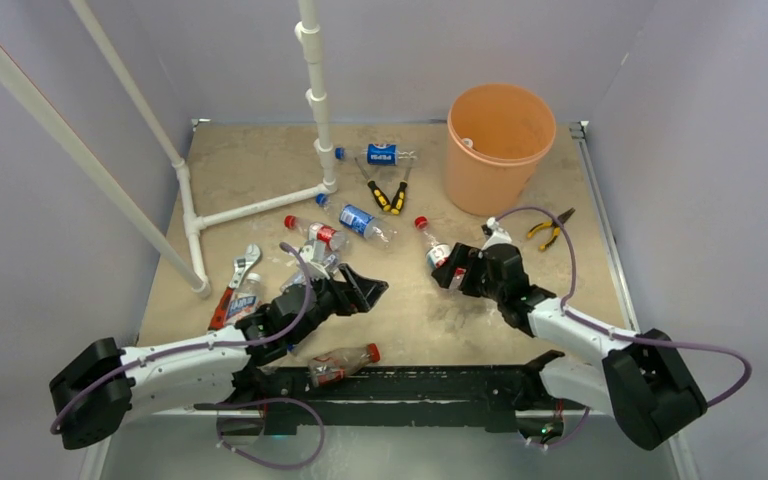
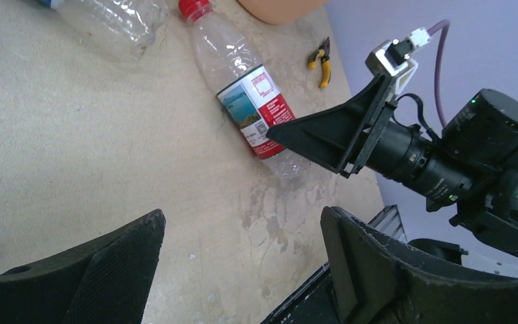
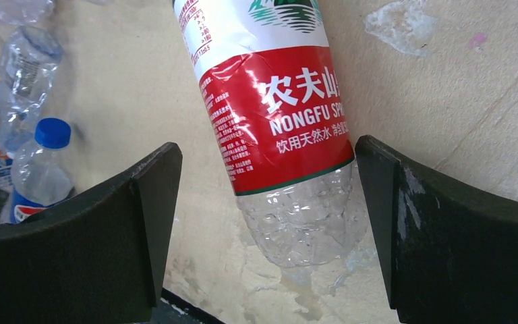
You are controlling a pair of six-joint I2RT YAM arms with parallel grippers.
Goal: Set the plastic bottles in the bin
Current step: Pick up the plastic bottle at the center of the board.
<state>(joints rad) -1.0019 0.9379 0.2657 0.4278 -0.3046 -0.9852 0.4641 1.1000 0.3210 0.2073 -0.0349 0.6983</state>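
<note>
The orange bin (image 1: pixel 500 140) stands at the back right. My right gripper (image 1: pixel 457 270) is open, its jaws either side of the base of a red-capped, red-labelled bottle (image 1: pixel 434 244) lying on the table. In the right wrist view the bottle (image 3: pixel 276 121) lies between the fingers (image 3: pixel 145 202), close to the right one, with the gripper (image 3: pixel 266 223) not closed on it. My left gripper (image 1: pixel 368 289) is open and empty over bare table (image 2: pixel 243 260). That bottle also shows in the left wrist view (image 2: pixel 249 101). Other bottles lie at the back (image 1: pixel 380 155), mid-table (image 1: pixel 357 219), (image 1: pixel 315 232), and near the front (image 1: pixel 345 362).
A white pipe frame (image 1: pixel 315 100) stands at the back left. Yellow-and-black pliers lie by the bin (image 1: pixel 388 195) and at the right (image 1: pixel 550 230). A red-handled wrench (image 1: pixel 230 290) lies left, beside crushed bottles (image 1: pixel 245 297). A black rail (image 1: pixel 410 385) runs along the front edge.
</note>
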